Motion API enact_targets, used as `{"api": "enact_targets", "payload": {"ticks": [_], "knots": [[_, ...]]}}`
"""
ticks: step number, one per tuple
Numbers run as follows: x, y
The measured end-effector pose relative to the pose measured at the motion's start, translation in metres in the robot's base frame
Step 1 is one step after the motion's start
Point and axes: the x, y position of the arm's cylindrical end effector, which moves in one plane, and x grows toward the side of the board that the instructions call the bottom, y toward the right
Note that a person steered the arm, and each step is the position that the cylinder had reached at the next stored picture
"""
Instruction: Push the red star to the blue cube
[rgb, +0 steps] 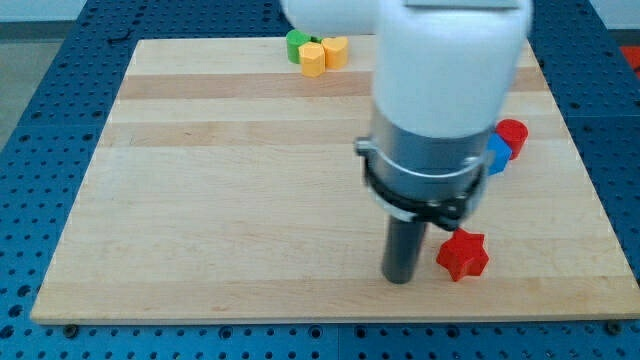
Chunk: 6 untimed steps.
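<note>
The red star (462, 255) lies near the board's bottom edge, right of centre. My tip (400, 279) rests on the board just to the star's left, close beside it; I cannot tell whether they touch. The blue cube (494, 154) shows only as a sliver at the view's right, mostly hidden behind the arm's wide body (440, 90). It sits above the star.
A red cylinder (512, 135) stands just right of the blue cube. Two yellow blocks (323, 54) and a green block (296, 42) cluster at the board's top edge, partly hidden by the arm. The wooden board (200, 200) ends a short way below the star.
</note>
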Motion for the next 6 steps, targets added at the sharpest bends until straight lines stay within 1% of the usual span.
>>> {"api": "enact_targets", "payload": {"ticks": [1, 2, 3, 4, 5, 6], "knots": [[-0.002, 0.045], [-0.016, 0.085], [-0.025, 0.112], [-0.023, 0.115], [0.001, 0.120], [0.000, 0.131]]}}
